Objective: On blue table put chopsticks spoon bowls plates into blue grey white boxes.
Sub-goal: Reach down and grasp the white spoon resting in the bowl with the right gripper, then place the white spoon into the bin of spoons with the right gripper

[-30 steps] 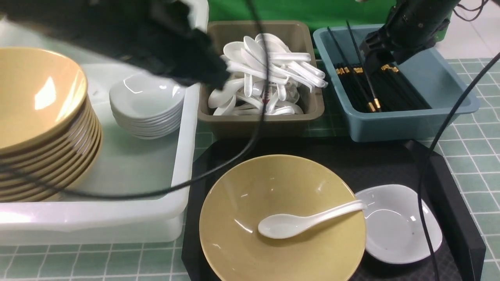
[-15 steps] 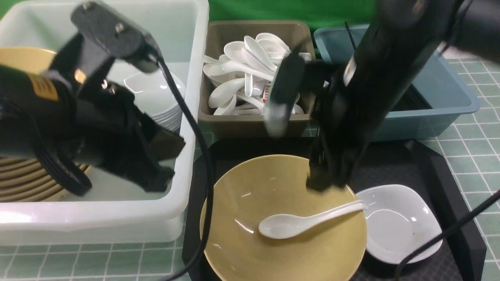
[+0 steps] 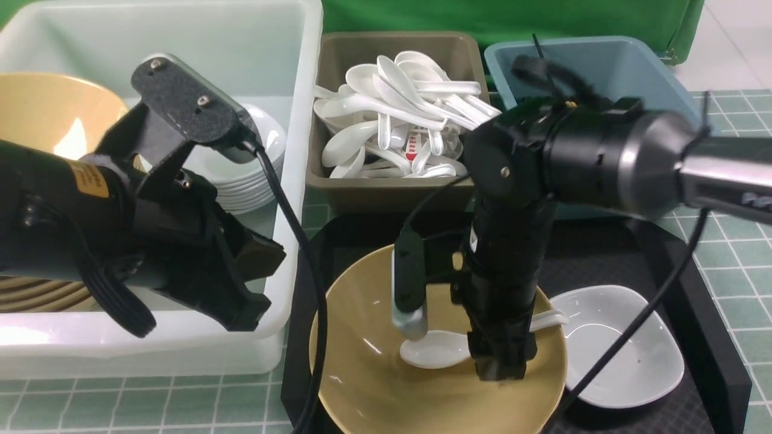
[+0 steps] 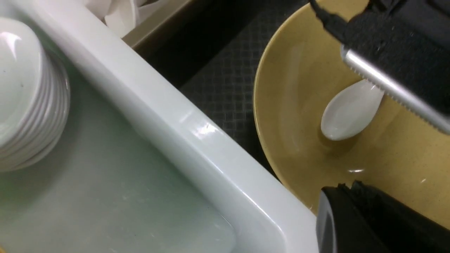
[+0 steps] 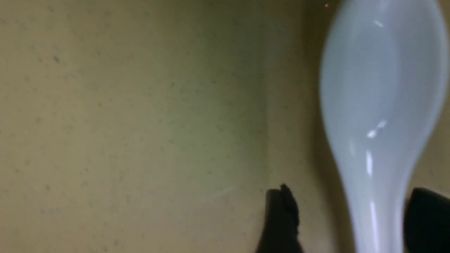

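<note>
A white spoon (image 3: 434, 351) lies in the yellow bowl (image 3: 374, 392) on the black tray (image 3: 711, 337). My right gripper (image 3: 458, 346) reaches down into that bowl. It is open, with a finger on each side of the spoon's neck (image 5: 376, 211); one fingertip (image 5: 281, 218) stands clear of the neck. A white plate (image 3: 609, 343) sits beside the bowl. My left gripper (image 4: 346, 189) is shut and empty, by the white box's rim (image 4: 197, 140) near the bowl's edge. One black chopstick tip (image 3: 535, 45) shows in the blue box (image 3: 609, 66); my right arm hides the other chopsticks.
The white box (image 3: 181, 343) holds a stack of yellow bowls (image 3: 42, 114) and a stack of white plates (image 4: 24, 88). The grey box (image 3: 386, 184) is full of white spoons. Cables hang from both arms across the tray.
My right arm has swung from the blue box down into the yellow bowl and set its jaws astride the spoon. My left arm has come down over the white box's front.
</note>
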Robot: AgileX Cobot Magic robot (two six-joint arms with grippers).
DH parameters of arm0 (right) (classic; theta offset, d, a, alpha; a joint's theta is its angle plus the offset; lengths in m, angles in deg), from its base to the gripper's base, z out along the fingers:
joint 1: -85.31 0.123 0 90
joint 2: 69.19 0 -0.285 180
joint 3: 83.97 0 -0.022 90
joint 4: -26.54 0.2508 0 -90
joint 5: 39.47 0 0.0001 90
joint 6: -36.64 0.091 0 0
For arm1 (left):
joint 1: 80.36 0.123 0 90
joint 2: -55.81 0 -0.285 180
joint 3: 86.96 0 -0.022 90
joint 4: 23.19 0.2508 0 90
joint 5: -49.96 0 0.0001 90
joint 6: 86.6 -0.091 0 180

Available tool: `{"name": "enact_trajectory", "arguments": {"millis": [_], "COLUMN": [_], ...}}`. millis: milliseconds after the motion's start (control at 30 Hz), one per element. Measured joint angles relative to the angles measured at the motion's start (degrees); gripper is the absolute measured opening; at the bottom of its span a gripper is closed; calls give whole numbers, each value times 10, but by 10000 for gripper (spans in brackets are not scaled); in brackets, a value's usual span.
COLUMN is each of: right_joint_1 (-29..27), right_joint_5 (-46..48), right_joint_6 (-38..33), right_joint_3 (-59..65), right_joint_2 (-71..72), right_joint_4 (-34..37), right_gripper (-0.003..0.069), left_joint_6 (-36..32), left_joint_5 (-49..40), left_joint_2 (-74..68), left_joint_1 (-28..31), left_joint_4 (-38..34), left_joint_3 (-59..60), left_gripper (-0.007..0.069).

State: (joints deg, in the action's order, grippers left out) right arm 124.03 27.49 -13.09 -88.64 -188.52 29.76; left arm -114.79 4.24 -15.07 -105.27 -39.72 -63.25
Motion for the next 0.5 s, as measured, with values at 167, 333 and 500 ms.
{"name": "enact_trajectory", "arguments": {"millis": [167,333,500], "right_joint_1": [2,2,-19], "right_joint_5": [4,27,-3], "right_joint_6": [1,23,69], "right_joint_3": [-5,-84,-211], "right_joint_2": [-5,1,13], "right_joint_4": [-10,-26,-32], "right_gripper": [218,218,218], "left_joint_6": [-1,76,122], "left_joint_5": [15,81,113], "left_joint_2": [0,0,-6], "left_joint_1": [0,50,141], "left_joint_4": [3,54,61], "left_joint_3": [0,-1,-27], "left_gripper": [-12,-12,-12]}}
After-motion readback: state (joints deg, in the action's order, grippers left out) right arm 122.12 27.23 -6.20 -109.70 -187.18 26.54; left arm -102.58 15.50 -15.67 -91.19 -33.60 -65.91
